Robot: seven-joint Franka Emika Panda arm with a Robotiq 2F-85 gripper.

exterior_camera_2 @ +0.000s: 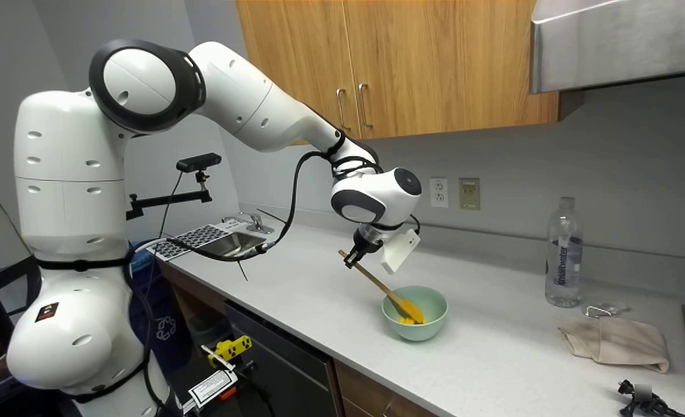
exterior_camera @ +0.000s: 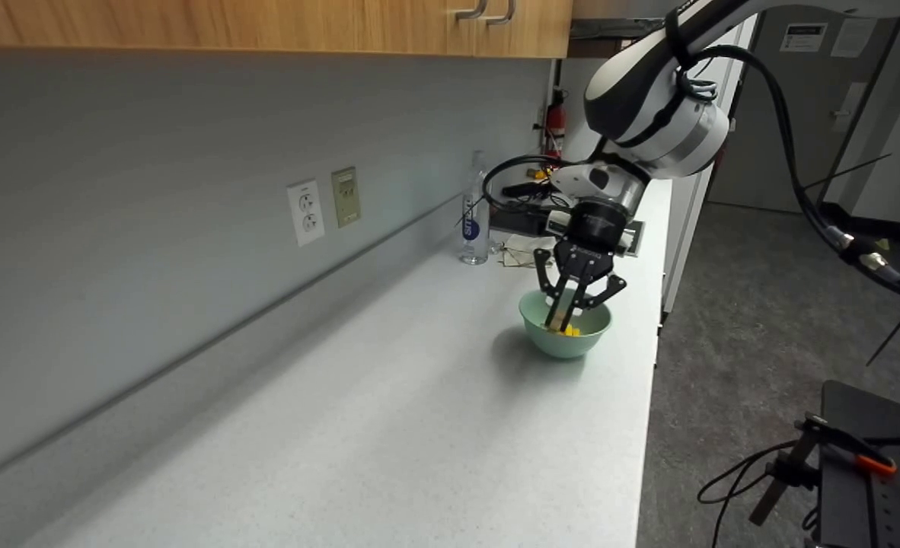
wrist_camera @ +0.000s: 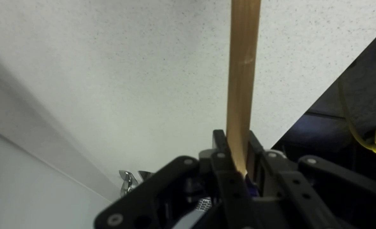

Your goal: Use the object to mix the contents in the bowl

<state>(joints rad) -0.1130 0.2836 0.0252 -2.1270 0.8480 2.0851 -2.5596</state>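
Note:
The pale mint-green bowl stands on the counter and also shows in an exterior view. A wooden-handled utensil with a yellow head leans into it. The head rests inside the bowl by the contents, small yellow pieces at the bottom. The contents also show in an exterior view. My gripper is shut on the upper handle, outside and above the bowl. In the wrist view, the fingers close around the handle. The utensil's head and the bowl are out of the wrist view.
A clear water bottle and a folded beige cloth lie farther along the counter. A black cable item is at the near corner. A sink is at the far end. The wall and counter's front edge bound the surface.

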